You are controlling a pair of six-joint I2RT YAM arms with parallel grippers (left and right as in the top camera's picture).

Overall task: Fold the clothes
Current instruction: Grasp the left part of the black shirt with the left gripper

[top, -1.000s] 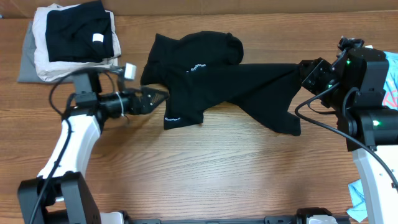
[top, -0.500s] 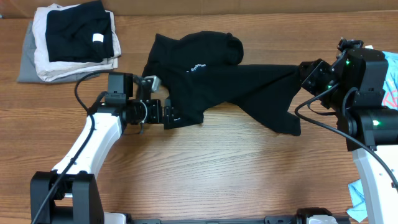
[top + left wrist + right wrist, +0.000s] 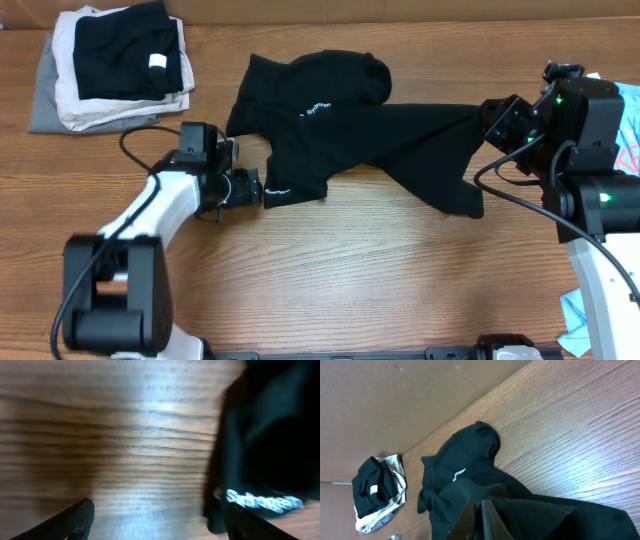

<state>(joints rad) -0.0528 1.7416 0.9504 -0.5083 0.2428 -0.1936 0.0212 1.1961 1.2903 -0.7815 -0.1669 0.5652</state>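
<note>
Lying crumpled across the far middle of the table (image 3: 330, 270), the black clothes (image 3: 350, 130) run from a bunched upper part at the left to a long tail at the right. The left claw (image 3: 256, 187) sits low at the near-left corner of the clothes, just beside the hem that carries white lettering (image 3: 277, 188). In the left wrist view its fingers (image 3: 80, 519) stand wide apart with bare wood between them. The lettered corner lies right at the right-hand finger, and nothing is gripped. The right claw (image 3: 487, 120) meets the clothes at their right end, where the fabric is drawn up to it. Seen from the right wrist, its fingers (image 3: 468, 519) are pressed nearly together, with black fabric pinched between them. A stack (image 3: 115, 70) of folded pieces rests at the far-left corner of the table, well apart from the clothes.
</note>
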